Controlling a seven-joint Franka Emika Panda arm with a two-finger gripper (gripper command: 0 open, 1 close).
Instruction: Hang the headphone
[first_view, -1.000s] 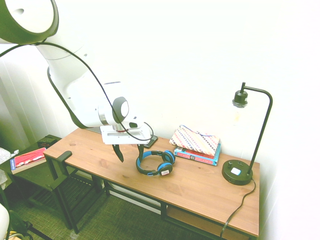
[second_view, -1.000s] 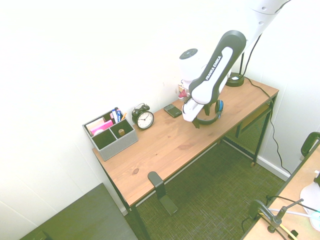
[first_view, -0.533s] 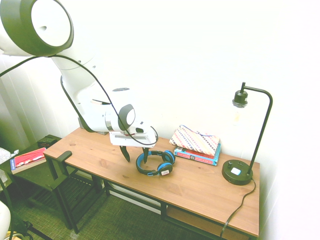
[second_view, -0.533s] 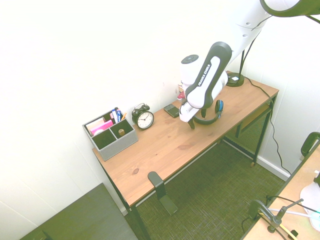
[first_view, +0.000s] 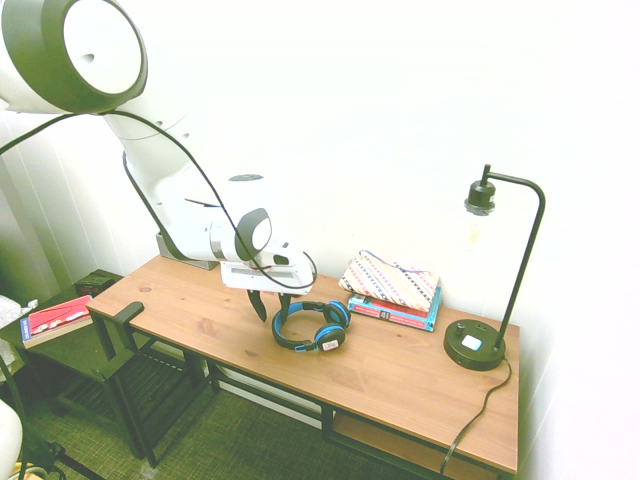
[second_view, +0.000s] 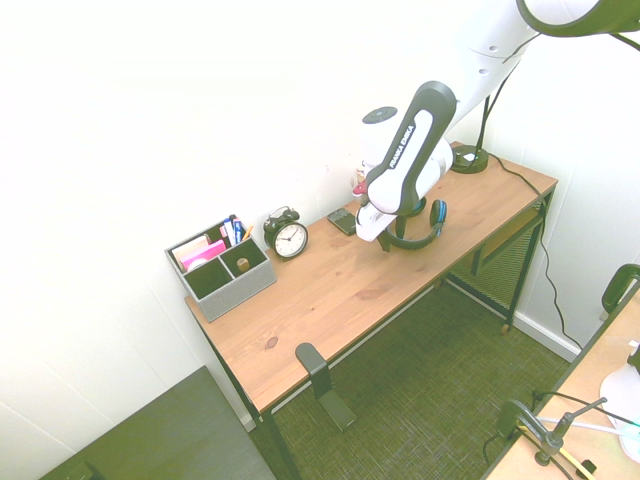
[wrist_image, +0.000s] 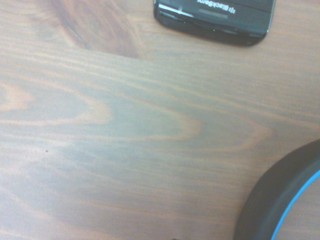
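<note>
Headphone (first_view: 329, 338) flat on desk (first_view: 420, 385), right at the jaws: curved band beside and partly below them, ear cups pointing away, toward lamp (first_view: 475, 345) side. Long axis, band crown to cups, runs roughly along desk length. Gripper (first_view: 273, 316) partly open, fingers apart by the band; can't tell if they touch it. Black phone (second_view: 343, 221) near jaws, wall side. Books (first_view: 395, 312) beyond the cups from jaws. Clock (second_view: 290, 240) and organizer (second_view: 235, 292) off jaws' opposite side.
</note>
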